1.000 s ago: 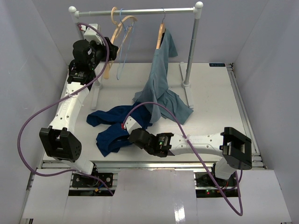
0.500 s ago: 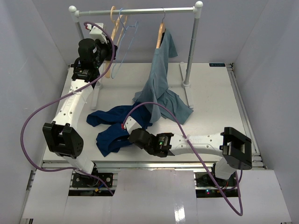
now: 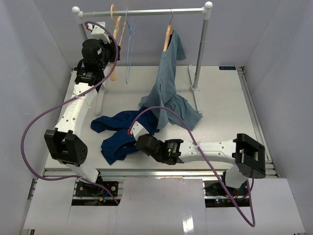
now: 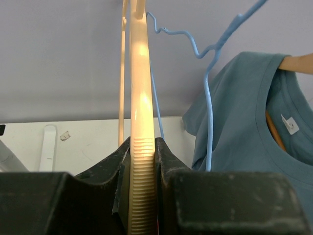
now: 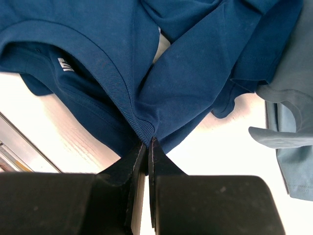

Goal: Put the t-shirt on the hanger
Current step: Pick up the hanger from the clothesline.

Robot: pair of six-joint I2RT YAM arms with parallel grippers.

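Observation:
The dark navy t-shirt [image 3: 119, 131] lies crumpled on the table at front left; it also fills the right wrist view [image 5: 161, 54]. My right gripper [image 3: 131, 139] is shut on its ribbed collar [image 5: 128, 105], low at the table. The tan wooden hanger [image 3: 116, 36] hangs at the rail's left end. My left gripper [image 3: 110, 49] is shut on the hanger's ribbed arm [image 4: 141, 147], high beside the rail.
A thin light-blue wire hanger [image 3: 128, 44] hangs right next to the wooden one, also in the left wrist view [image 4: 210, 98]. A grey-blue shirt [image 3: 168, 90] on another wooden hanger drapes from the rail [image 3: 161, 10] down to the table. Rack posts [image 3: 199, 63] stand at the back.
My left gripper has closed on the wooden hanger; the wire hanger has swung straighter. The right gripper stays clamped on the navy collar.

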